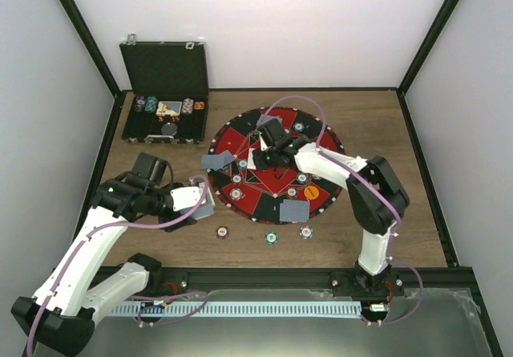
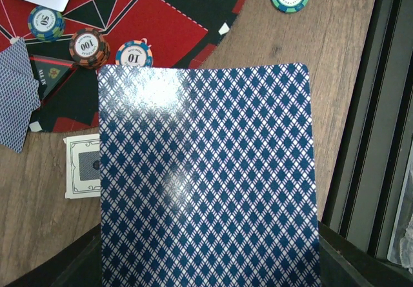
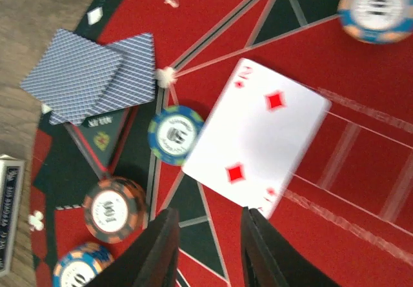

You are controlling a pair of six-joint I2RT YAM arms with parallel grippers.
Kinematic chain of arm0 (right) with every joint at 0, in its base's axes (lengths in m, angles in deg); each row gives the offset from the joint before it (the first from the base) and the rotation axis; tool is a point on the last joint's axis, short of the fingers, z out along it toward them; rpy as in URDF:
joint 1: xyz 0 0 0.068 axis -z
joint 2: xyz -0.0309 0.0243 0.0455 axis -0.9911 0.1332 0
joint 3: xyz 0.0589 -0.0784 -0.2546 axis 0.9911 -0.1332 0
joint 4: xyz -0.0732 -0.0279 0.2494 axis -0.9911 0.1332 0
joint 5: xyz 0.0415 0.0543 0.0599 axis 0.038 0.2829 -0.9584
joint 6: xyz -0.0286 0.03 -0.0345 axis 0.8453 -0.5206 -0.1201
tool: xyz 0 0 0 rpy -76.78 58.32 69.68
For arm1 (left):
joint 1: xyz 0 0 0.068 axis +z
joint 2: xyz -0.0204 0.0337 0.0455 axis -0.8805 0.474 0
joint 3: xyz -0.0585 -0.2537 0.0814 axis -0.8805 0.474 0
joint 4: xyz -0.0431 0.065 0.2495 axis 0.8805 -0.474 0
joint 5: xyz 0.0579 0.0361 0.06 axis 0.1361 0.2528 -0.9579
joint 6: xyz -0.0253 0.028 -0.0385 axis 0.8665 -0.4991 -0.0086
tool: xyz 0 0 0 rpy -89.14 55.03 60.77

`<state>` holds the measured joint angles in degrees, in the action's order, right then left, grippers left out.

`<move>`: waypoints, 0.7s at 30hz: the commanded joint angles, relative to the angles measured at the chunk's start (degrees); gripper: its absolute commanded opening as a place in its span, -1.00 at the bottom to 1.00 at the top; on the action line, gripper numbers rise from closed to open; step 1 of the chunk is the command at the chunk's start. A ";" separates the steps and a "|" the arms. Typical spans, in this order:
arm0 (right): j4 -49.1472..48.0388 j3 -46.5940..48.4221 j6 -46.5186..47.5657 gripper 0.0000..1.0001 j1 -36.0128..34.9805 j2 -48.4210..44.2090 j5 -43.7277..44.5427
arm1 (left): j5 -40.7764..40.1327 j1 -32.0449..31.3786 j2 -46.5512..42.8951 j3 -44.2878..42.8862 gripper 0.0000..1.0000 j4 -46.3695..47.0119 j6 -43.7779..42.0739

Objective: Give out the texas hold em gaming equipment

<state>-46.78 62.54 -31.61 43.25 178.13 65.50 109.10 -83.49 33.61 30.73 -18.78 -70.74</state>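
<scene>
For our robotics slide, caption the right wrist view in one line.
Open right gripper over red-and-black mat: face-up two of diamonds, two face-down cards, scattered chips.

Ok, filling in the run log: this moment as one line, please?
left end effector: shut on deck of blue-diamond-backed playing cards | right end effector: open, empty, near face-up two-of-diamonds card on round red-and-black mat

Left arm (image 1: 76,273) and right arm (image 1: 329,164): white shells between black joints, a lilac cable (image 1: 298,97) running along each. The right hand (image 3: 208,216) has black tapered fingers (image 3: 158,255).
</scene>
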 commanded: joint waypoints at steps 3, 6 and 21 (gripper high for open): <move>-1.35 8.09 -9.65 -0.58 2.91 9.77 -14.53 | 0.82 0.11 -0.16 -1.68 -0.84 -0.24 0.55; -1.96 9.86 -12.04 -0.67 4.51 13.99 -17.12 | 0.80 0.13 -0.16 -1.58 -0.84 -0.25 0.51; -2.64 7.36 -13.40 -0.53 6.30 11.35 -19.97 | 1.01 0.10 -0.07 -1.17 -0.84 -0.09 0.36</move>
<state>-49.49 70.43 -45.05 49.52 194.20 48.10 108.95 -83.49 33.67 30.73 -18.78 -70.54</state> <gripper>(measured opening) 0.194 0.649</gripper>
